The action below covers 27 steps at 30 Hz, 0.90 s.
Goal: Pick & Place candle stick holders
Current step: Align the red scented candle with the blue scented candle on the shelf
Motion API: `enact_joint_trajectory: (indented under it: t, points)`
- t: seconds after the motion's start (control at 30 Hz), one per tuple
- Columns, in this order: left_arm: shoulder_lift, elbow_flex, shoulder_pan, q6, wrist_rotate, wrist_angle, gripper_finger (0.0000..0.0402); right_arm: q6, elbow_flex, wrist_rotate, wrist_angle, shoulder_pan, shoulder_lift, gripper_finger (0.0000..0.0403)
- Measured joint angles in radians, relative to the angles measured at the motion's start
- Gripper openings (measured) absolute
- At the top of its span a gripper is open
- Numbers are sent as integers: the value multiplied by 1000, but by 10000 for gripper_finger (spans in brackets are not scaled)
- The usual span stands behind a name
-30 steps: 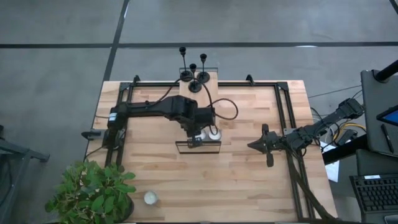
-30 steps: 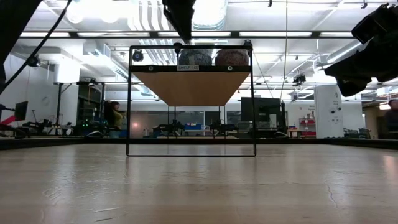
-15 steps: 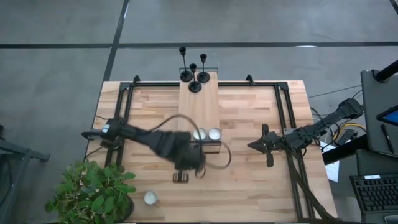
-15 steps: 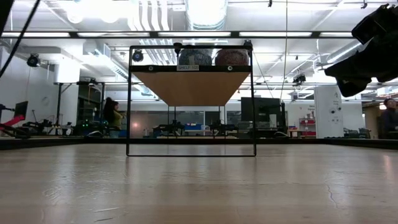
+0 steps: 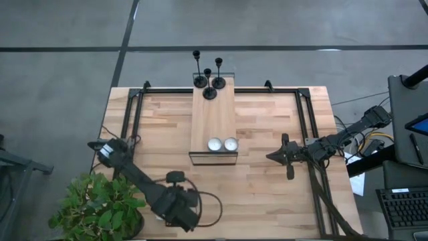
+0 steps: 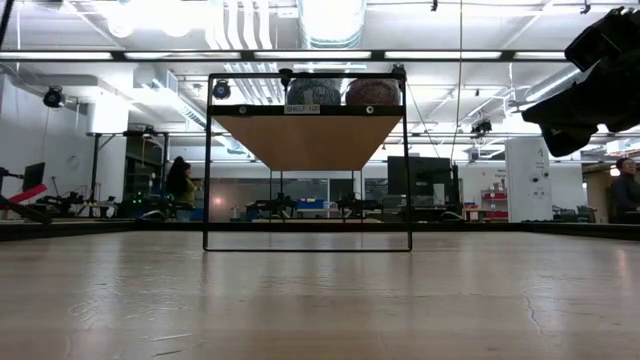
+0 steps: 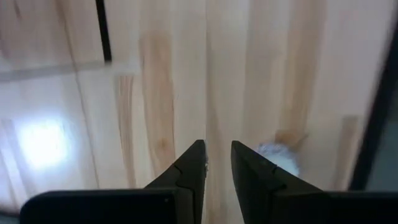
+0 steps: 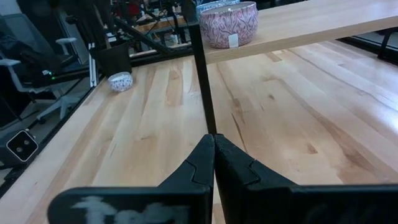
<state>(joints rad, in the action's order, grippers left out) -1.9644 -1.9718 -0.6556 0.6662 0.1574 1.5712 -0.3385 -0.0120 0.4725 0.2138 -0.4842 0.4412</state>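
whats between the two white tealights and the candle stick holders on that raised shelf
Nothing. In the high view, the stretch of wooden shelf between the tealights and the three candle stick holders is bare.

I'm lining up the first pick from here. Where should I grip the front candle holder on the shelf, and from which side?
Grip the thin stem of the front candle holder, between its round base and top cup; the stem fits between two fingers, the flat base doesn't. Come from the tealights' side along the shelf, probably: the other two holders crowd the far side.
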Motion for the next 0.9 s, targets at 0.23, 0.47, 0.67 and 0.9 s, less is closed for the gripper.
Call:
enact_joint_trajectory:
  t: [0.23,0.47,0.67,0.9]
  points:
    - [0,219,-68,68,-39,-58,80,-5,0,0,0,0,0,8]
    - [0,366,-110,105,-165,-205,88,-26,0,0,0,0,0,8]
    - [0,425,-132,134,-175,-255,88,-46,0,0,0,0,0,8]
    - [0,489,-138,146,-179,-323,88,-47,0,0,0,0,0,8]
